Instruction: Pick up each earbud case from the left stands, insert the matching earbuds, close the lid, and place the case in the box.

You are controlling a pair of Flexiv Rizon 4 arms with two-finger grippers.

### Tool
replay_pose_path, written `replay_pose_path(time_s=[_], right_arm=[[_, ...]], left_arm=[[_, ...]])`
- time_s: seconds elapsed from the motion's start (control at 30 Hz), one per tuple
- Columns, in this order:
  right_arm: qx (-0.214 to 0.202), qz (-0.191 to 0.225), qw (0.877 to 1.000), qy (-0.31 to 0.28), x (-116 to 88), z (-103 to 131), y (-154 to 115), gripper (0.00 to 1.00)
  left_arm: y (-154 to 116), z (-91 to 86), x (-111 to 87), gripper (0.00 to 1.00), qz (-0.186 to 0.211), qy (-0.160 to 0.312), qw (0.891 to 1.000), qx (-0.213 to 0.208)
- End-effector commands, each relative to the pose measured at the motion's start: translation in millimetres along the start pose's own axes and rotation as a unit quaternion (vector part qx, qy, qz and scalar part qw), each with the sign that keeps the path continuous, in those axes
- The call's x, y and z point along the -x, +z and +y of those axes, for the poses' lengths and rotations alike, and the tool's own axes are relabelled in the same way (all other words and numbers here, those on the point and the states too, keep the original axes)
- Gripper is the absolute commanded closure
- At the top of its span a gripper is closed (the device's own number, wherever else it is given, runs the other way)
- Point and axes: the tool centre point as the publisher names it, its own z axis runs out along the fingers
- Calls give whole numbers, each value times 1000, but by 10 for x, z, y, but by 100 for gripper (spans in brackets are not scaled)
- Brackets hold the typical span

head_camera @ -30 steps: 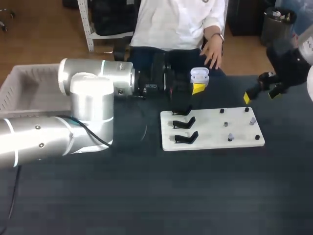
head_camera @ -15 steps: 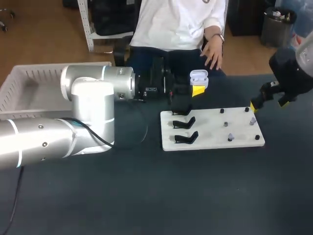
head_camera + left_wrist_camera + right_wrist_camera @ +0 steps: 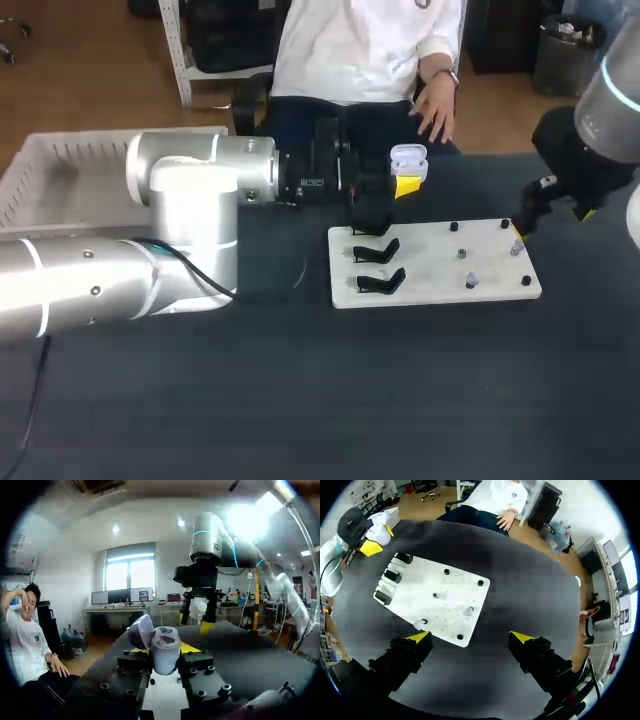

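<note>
Left gripper (image 3: 404, 173) is pinching the glossy white earbud case (image 3: 408, 156), lid hinged up, held above the table's far edge just beyond the flat white board (image 3: 435, 268). Can't tell what's in the case. White slotted plastic box (image 3: 45, 175) at the far-left corner, inside mostly hidden by the arm. Right gripper (image 3: 470, 638) spread wide with nothing in it, by the board's far-right corner. Three black stands (image 3: 376, 250) along the board's left edge, small pale earbuds (image 3: 468, 611) on pegs near its right edge. Table (image 3: 300, 400) is matte dark.

Head and right wrist views overlook the board (image 3: 430, 270); left wrist faces level.

Left gripper (image 3: 404, 175) clamps a case (image 3: 408, 156); right gripper (image 3: 470, 637) spread wide.
</note>
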Motion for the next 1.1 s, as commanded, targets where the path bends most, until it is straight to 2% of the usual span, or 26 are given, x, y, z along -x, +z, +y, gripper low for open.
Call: replay_pose_path(time_s=[0.03, 0.3, 0.57, 0.7, 1.07, 1.1], right_arm=[[-59, 31, 998, 3, 101, 54, 95, 0], [-64, 58, 996, -20, 164, 75, 306, 0], [-26, 64, 997, -25, 211, 102, 553, 0], [-20, 67, 997, -29, 229, 93, 657, 0], [-12, 85, 995, -41, 164, 90, 731, 0], [-11, 86, 995, -41, 153, 90, 733, 6]], left_arm=[[2, -11, 0, 100, -1, 1, 1000, 2], [2, -11, 0, 100, -1, 1, 1000, 2], [2, -11, 0, 100, -1, 1, 1000, 2], [2, -11, 0, 100, -1, 1, 1000, 2], [2, -11, 0, 100, -1, 1, 1000, 2], [2, -11, 0, 100, -1, 1, 1000, 2]])
